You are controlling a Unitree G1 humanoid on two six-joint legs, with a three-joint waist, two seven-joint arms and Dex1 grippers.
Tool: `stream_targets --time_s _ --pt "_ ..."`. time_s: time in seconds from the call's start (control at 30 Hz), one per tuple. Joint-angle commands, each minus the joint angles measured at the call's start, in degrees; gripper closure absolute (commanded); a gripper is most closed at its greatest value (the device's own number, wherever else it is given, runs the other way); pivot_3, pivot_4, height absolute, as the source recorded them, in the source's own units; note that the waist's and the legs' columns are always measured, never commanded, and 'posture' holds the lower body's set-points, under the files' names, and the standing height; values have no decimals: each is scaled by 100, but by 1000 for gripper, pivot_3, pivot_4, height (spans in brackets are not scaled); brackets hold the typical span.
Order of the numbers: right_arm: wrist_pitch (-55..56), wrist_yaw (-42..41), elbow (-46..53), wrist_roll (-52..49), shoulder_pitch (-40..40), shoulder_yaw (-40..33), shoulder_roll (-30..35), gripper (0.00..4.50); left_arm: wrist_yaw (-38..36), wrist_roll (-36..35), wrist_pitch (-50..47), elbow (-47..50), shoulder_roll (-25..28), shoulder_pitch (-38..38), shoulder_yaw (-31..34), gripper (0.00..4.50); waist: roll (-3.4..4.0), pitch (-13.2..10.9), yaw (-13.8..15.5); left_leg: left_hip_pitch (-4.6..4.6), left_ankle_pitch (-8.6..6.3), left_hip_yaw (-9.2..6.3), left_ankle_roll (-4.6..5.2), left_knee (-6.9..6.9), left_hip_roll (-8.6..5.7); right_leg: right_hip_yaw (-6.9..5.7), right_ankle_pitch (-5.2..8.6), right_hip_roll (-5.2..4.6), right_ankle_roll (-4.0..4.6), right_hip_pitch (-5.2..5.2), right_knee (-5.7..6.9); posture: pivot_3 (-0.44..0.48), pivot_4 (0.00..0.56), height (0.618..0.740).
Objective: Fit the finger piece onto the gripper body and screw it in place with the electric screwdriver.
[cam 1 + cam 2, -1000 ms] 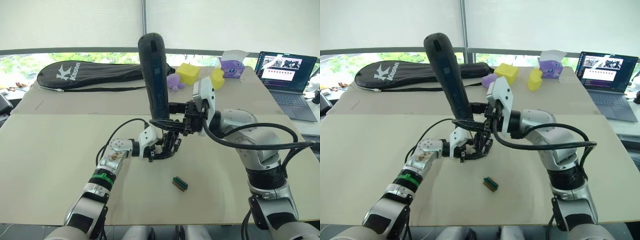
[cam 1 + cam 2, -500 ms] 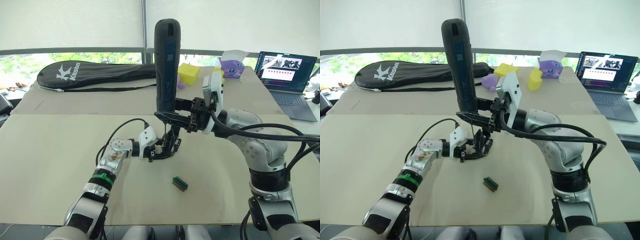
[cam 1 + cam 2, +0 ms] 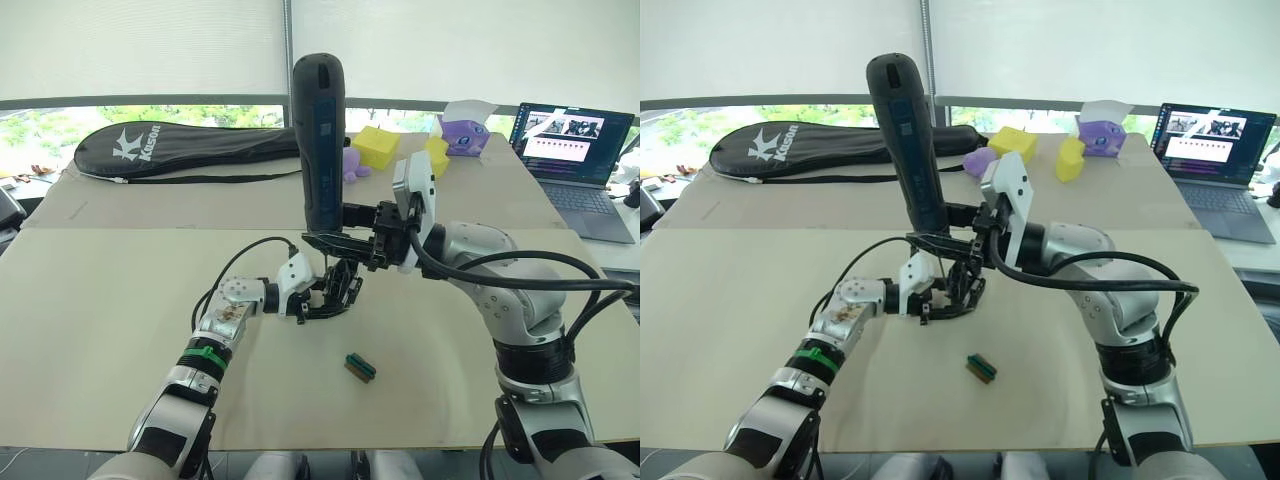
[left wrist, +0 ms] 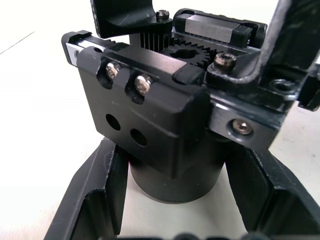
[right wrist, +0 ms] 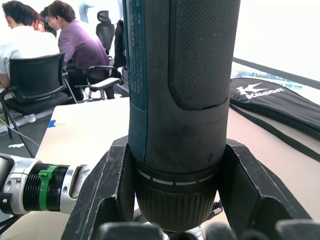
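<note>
Nearest me on the pale table [image 3: 120, 330] lies a small green-and-brown block [image 3: 360, 367], untouched. Beyond it, near the table's middle, my left gripper [image 3: 322, 296] is clamped around the round base of the gripper body [image 4: 165, 115], holding it upright on the table. Directly above, my right gripper [image 3: 340, 238] clasps the electric screwdriver [image 3: 320, 140] low on its barrel, the tool nearly upright, leaning slightly left, tip down over the body. I judge this to be the screwing step. Next, the bit must meet a screw head squarely before driving. At the far edge lie a black racket bag [image 3: 190, 148], yellow and purple toys, and a laptop [image 3: 578, 150] to the far right.
</note>
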State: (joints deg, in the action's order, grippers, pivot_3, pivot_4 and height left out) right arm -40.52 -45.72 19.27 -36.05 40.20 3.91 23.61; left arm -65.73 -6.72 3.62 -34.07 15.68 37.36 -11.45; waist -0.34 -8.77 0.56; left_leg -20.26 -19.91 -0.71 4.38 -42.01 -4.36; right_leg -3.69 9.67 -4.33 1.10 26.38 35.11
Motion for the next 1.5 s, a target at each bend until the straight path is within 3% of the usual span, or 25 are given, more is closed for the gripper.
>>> stream_targets --time_s 0.03,1.5 --pt "242 -20 173 -39 165 -109 -16 2582 -46 -5 44 103 11 69 -10 2197 0 0 0 0 0 0 0 0 0 0 0 0 0 0 0 0 150 740" --pt "506 -439 -69 226 414 108 147 2582 -36 -14 38 203 22 -12 -16 2197 0 0 -2 0 0 0 0 0 0 -1 0 0 0 0 0 0 150 740"
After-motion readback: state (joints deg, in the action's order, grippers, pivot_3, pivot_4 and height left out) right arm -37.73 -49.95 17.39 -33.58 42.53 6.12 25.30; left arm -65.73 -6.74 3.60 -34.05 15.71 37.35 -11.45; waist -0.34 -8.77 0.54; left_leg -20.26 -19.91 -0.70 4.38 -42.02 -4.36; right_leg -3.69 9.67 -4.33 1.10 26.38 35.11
